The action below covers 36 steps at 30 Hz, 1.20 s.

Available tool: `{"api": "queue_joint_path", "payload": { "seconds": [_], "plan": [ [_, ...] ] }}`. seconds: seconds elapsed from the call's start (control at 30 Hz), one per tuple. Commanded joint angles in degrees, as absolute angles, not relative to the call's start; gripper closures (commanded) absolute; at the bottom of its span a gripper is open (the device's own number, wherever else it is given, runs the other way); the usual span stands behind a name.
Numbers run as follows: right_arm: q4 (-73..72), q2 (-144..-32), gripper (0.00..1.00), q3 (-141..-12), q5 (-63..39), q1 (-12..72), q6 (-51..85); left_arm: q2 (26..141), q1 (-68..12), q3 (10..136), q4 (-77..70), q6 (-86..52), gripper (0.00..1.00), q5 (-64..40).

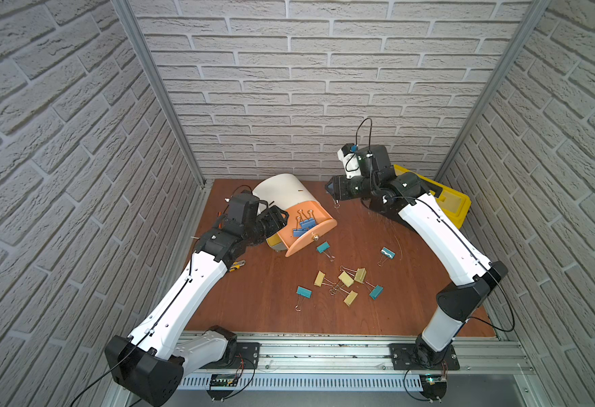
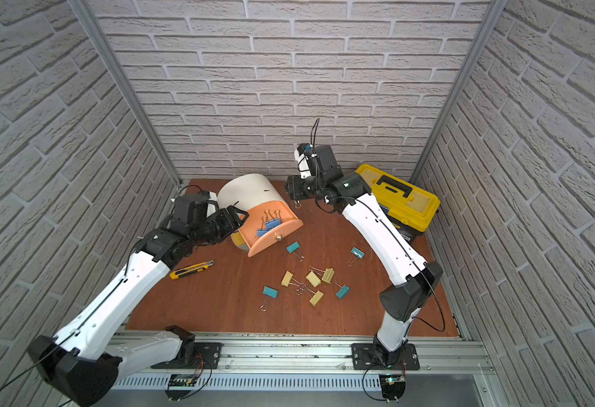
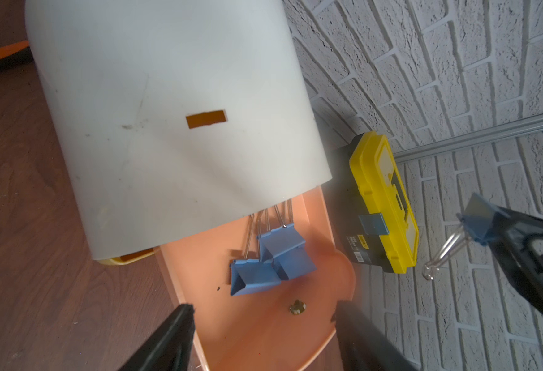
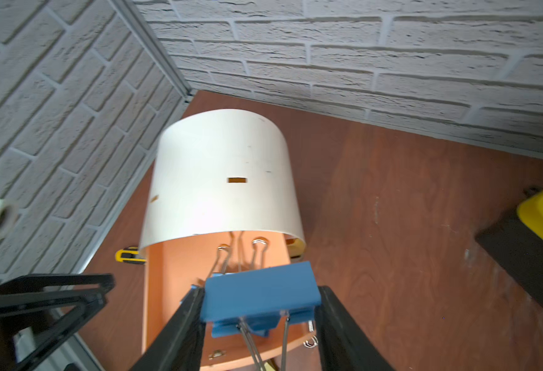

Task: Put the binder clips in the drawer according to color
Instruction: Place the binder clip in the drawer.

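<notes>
The right end effector (image 4: 259, 308) is clamped on a blue binder clip (image 4: 257, 287), pinching its folded body across the width, with the wire handles hanging free below. In a top view it hangs above the tabletop (image 1: 253, 299) just beside the far corner of the pulled-out peach drawer (image 1: 299, 246), not yet over the tray. That drawer sticks out of the white drum-shaped cabinet (image 1: 282, 192) and already holds two blue clips (image 1: 303, 225), so the colour match looks right.

The left end effector (image 1: 279, 215) sits at the drawer's other side with its jaws apart and nothing between them. Whether a finger touches the drawer wall I cannot tell from these angles.

The step in hand looks like the drop:
- Carry the clip sideways until its body is squarely over bare tray floor, nearer the front panel than the two clips there.
- Come down low enough that the dangling handles clear the side wall first. They are the likeliest part to snag on the rim or on the cabinet's overhanging edge.
- Part the jaws only once it is low, so it does not bounce out.

Four teal clips (image 1: 323, 247) and four pale yellow clips (image 1: 346, 278) lie loose on the tabletop, one of the teal ones close to the drawer's front panel
</notes>
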State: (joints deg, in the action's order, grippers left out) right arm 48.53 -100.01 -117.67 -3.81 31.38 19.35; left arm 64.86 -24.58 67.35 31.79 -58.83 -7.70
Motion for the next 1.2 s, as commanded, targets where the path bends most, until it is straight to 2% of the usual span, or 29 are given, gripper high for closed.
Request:
{"api": "queue_joint_path", "payload": {
  "seconds": [0.0, 0.27, 0.57, 1.17],
  "plan": [
    [44.4, -100.5, 0.57, -119.9, -6.7, 34.5, 21.1, 61.7, -24.9, 65.7, 32.3, -59.6, 0.26, -4.8],
    [41.2, -105.2, 0.57, -121.6, -7.1, 41.0, 19.1, 54.7, -24.2, 59.3, 35.3, -62.1, 0.26, -1.4],
    [40.7, -111.0, 0.58, -124.1, -6.6, 44.4, 16.1, 50.0, -24.1, 56.7, 37.5, -63.1, 0.26, 0.1],
    [41.0, -110.1, 0.56, -118.3, -2.4, 45.7, 12.9, 48.8, -23.4, 55.8, 38.6, -62.9, 0.26, 0.0]
  ]
}}
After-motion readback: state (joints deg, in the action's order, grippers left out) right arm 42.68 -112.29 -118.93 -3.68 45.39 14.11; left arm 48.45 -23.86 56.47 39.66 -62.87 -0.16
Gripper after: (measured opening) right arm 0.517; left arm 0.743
